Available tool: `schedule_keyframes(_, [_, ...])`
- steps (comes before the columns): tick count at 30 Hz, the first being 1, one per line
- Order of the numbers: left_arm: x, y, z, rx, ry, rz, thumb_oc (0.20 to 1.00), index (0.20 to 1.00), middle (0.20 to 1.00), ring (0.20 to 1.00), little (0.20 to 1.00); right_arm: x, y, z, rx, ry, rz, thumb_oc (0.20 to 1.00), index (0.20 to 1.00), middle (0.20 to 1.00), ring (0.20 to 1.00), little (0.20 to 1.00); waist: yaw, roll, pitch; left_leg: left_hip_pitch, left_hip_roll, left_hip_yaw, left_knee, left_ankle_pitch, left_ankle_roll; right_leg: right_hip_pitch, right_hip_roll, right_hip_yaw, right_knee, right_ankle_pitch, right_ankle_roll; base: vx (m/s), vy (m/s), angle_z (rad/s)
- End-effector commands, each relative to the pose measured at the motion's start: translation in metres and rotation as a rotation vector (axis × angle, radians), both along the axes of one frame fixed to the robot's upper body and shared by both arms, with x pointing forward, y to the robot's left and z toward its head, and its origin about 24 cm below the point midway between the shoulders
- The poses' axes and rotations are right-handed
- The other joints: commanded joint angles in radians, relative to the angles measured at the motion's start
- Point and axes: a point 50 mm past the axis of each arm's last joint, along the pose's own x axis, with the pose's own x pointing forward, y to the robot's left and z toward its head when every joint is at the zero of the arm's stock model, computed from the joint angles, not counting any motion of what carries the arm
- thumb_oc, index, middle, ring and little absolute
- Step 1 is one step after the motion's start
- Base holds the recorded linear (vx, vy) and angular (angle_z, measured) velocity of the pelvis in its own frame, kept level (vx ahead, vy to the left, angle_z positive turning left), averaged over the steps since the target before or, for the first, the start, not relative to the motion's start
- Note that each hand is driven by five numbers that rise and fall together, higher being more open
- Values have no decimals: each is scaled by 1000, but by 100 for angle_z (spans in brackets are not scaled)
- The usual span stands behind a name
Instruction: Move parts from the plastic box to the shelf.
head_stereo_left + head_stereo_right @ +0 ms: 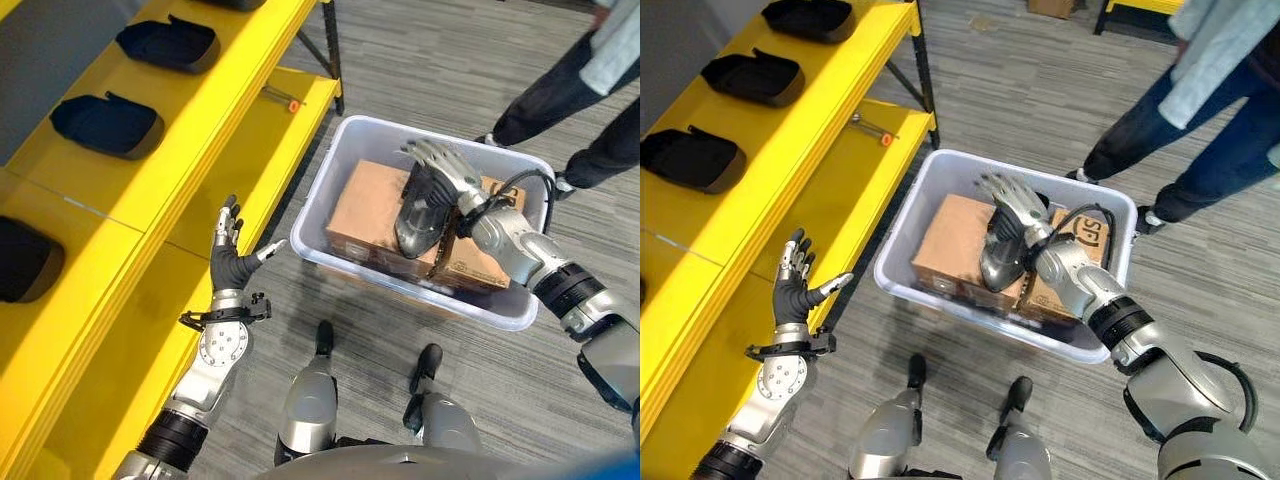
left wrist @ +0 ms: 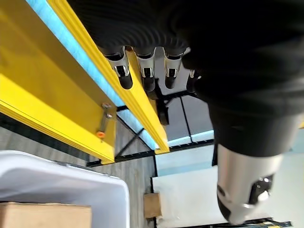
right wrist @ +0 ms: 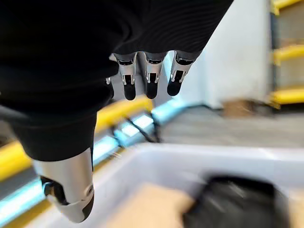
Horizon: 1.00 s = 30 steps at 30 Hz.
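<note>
Dark moulded part (image 1: 418,222) stands on cardboard in plastic box (image 1: 330,170).

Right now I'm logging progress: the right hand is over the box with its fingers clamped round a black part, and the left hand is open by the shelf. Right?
Not quite. In the right wrist view the right hand hangs over the box with straight fingers, above the black part, not clamped on it. The left hand is open by the shelf.

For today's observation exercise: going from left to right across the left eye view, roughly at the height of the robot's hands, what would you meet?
Yellow shelf → left hand, open → plastic box → cardboard box → black part under the open right hand.
</note>
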Motion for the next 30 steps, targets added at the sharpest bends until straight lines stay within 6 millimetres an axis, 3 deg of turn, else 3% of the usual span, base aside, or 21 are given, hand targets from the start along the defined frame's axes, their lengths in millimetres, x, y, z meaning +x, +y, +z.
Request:
schedule_keyframes(1, [9,-4,27,0,-132,-32,1000,1000,1000,1000,1000,16,1,52,244,-210,-97,1000,1000,1000,1000,1000,6,-19,48,-35,24,-4,78,-57,-3,-24,-70,-27,148,-105,30,-106,71,-3])
schedule_keyframes(3, [12,-10,32,-18,-152,-37,1000,1000,1000,1000,1000,25,-7,56,459,-198,-229,1000,1000,1000,1000,1000,10,8,80,-73,7,-11,85,-58,-1,-64,-76,-28,165,-111,23,-100,84,-3])
schedule_keyframes(5, [13,-13,36,-43,-167,-41,1000,1000,1000,1000,1000,30,-8,55,531,-170,-293,1000,1000,1000,1000,1000,10,29,109,-104,-7,-10,96,-59,3,-107,-87,-25,192,-114,21,-81,89,3])
schedule_keyframes(14, [14,-20,35,-82,-160,-35,1000,1000,1000,1000,1000,31,-3,35,650,-104,-380,1000,1000,1000,1000,1000,11,63,114,-229,-30,2,127,-59,12,-266,-109,-13,271,-125,12,-9,56,3])
schedule_keyframes(15, [13,-22,32,-82,-155,-36,1000,1000,1000,1000,1000,31,-1,33,644,-101,-371,1000,1000,1000,1000,1000,11,65,114,-221,-31,-2,132,-78,6,-265,-111,-3,286,-146,21,69,34,5])
schedule_keyframes(17, [13,-22,33,-82,-157,-36,1000,1000,1000,1000,1000,32,1,38,611,-111,-351,1000,1000,1000,1000,1000,12,67,114,-251,-32,4,141,-63,13,-291,-112,-11,288,-130,10,6,17,0])
schedule_keyframes(19, [12,-22,30,-85,-150,-37,1000,1000,1000,1000,1000,35,6,47,400,-156,-285,1000,1000,1000,1000,1000,17,74,114,-254,-40,-3,151,-82,8,-300,-117,0,310,-151,22,40,34,0])
schedule_keyframes(20, [11,-23,30,-79,-151,-52,1000,1000,1000,1000,1000,38,9,58,205,-161,-256,1000,1000,1000,1000,1000,27,78,114,-271,-44,-7,165,-84,11,-316,-121,-1,325,-154,23,0,0,0])
schedule_keyframes(24, [9,-22,27,-71,-146,-66,1000,1000,1000,1000,1000,42,0,50,88,27,-316,1000,1000,1000,1000,1000,44,73,114,-287,-45,-14,180,-87,10,-321,-125,-6,333,-155,24,8,-15,4])
schedule_keyframes(25, [9,-21,27,-61,-149,-70,1000,1000,1000,1000,1000,41,-1,39,244,123,-321,1000,1000,1000,1000,1000,48,68,114,-292,-41,-15,183,-87,11,-323,-125,-8,335,-156,25,29,-55,9])
schedule_keyframes(26, [7,-18,29,-59,-147,-66,1000,1000,1000,1000,1000,38,9,26,550,220,-290,1000,1000,1000,1000,1000,51,62,114,-296,-37,-13,183,-83,11,-328,-123,-6,341,-157,23,29,-44,19])
schedule_keyframes(30, [8,-13,33,-52,-148,-77,1000,1000,1000,1000,1000,41,32,34,1071,202,-178,1000,1000,1000,1000,1000,60,62,114,-293,-38,-15,186,-85,12,-331,-122,-2,355,-167,14,31,-1,8])
